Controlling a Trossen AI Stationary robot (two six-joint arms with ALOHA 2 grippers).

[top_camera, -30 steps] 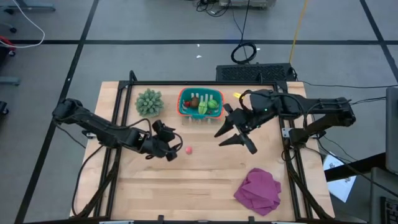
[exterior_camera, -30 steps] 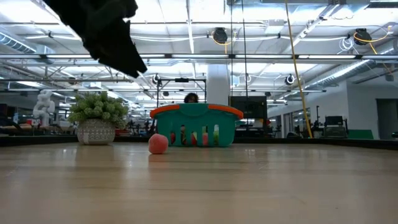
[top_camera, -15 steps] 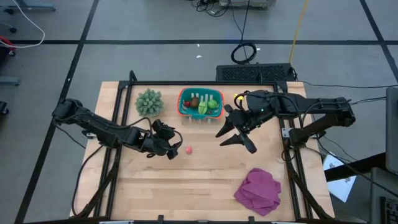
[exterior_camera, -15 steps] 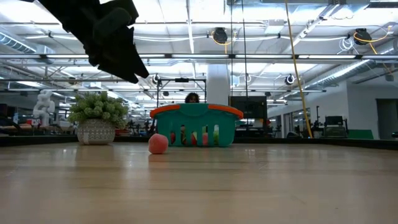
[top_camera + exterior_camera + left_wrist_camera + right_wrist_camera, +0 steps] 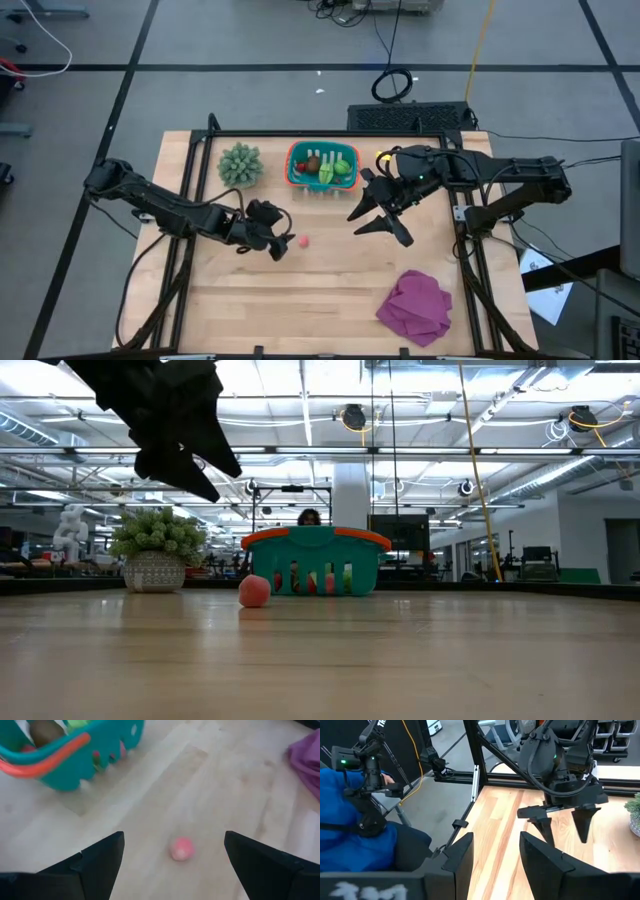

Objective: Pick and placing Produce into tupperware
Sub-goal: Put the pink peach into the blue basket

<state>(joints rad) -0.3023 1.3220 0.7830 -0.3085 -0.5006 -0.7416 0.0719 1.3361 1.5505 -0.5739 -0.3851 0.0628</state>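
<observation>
1. The tupperware (image 5: pixel 322 165) sits at the table's far edge, already holding several produce pieces; a hurried carry toward it could clip its orange rim and shove the tub
2. The left gripper (image 5: pixel 277 240) hangs just beside the last loose piece, its fingers (image 5: pixel 102 857) spread wide and empty; a descent slightly off-centre would put one finger on top of the piece
3. The right gripper (image 5: pixel 378 215) waits above the table's middle, fingers partly open and holding nothing; it stands near the path to the tub, so the arms could meet
4. The small red ball (image 5: pixel 181 848) lies on bare wood between the open fingers; being round, it may roll away if nudged
</observation>
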